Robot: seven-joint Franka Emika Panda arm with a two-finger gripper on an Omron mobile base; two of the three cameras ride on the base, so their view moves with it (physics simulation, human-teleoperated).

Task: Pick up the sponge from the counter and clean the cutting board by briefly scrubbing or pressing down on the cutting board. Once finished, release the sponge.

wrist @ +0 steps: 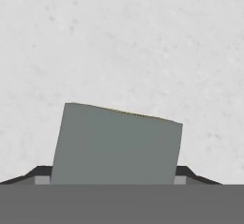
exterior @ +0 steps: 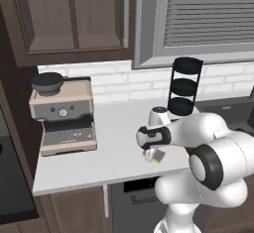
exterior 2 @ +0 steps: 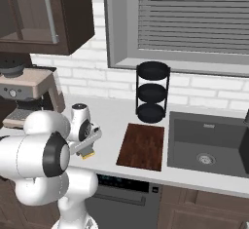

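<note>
The sponge (wrist: 116,144) shows its grey-green top, with a thin yellow edge, close up in the hand view. My gripper (wrist: 114,173) is shut on the sponge, one dark fingertip (wrist: 42,171) against each side. From the base views, the gripper (exterior: 150,153) holds the sponge (exterior: 158,156) low over the counter (exterior: 114,143) near its front edge. The dark reddish-brown cutting board (exterior 2: 142,146) lies flat to the right of the sponge (exterior 2: 88,151), between it and the sink, a short gap away.
A coffee machine (exterior: 63,115) stands at the counter's left end. A black three-tier rack (exterior 2: 152,92) stands against the wall behind the cutting board. The dark sink basin (exterior 2: 209,147) is sunk into the counter on the right. Upper cabinets hang above.
</note>
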